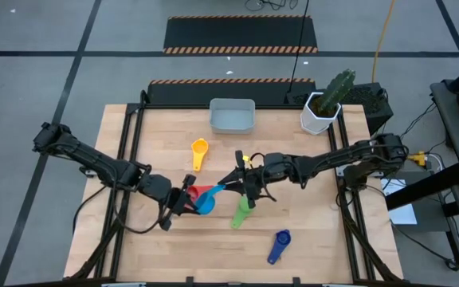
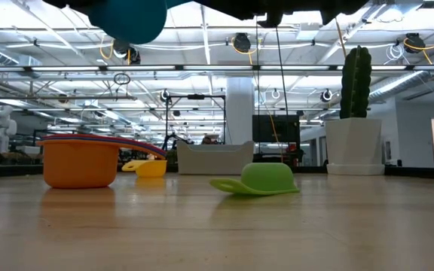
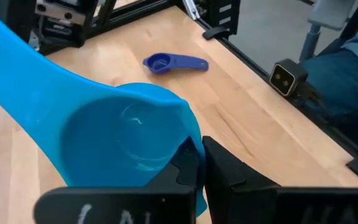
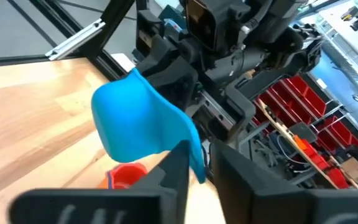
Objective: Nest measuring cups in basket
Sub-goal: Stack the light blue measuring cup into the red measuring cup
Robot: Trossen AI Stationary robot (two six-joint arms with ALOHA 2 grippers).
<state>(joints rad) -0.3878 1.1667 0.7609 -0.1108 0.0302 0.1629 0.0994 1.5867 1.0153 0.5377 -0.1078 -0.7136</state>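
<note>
The light blue cup (image 1: 206, 203) hangs above the table's middle, its handle running toward the right arm. The left gripper (image 3: 199, 163) is clamped on the bowl's rim; the right gripper (image 4: 199, 158) pinches the handle's tip. Both arms meet here, well apart from the basket (image 1: 232, 115) at the far edge.

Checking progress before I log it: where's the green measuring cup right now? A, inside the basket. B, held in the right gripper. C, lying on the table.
C: the green measuring cup lies on the bare wood, well short of the basket.
</note>
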